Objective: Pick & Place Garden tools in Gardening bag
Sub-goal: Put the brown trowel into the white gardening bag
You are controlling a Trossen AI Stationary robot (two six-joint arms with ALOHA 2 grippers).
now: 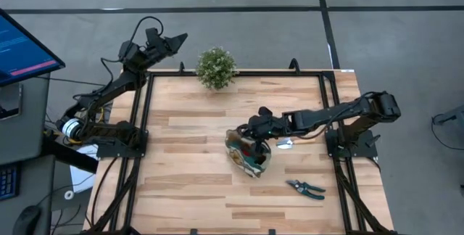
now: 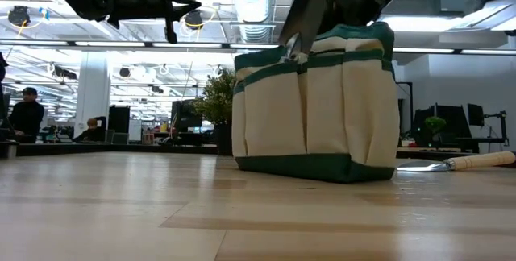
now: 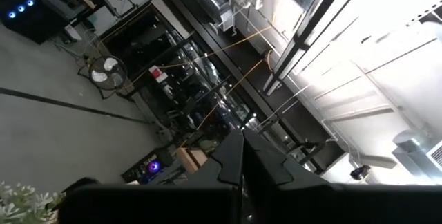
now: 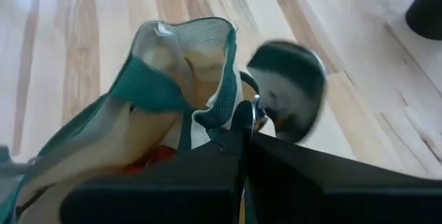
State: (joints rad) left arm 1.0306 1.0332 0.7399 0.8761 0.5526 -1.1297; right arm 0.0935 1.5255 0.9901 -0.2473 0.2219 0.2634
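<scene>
High view, right gripper [image 1: 255,128]: directly over the gardening bag [image 1: 249,154] at mid-table, fingers pressed together on a silver blade.
Bag: beige canvas, teal trim, upright; something red shows inside.
Shears [image 1: 305,188]: teal-handled, flat on the wood near the bag.
Trowel [image 2: 462,163]: wooden handle, lying beside the bag.
Left gripper [image 1: 174,42]: closed, empty, raised beyond the table's back edge near the potted plant [image 1: 216,67].

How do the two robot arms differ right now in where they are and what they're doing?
The right gripper reaches low over the gardening bag at mid-table, fingers shut on a silver-bladed tool at the bag's mouth. The left gripper is raised beyond the table's far edge near the potted plant, shut and empty. Both are dark, two-fingered arms.
</scene>
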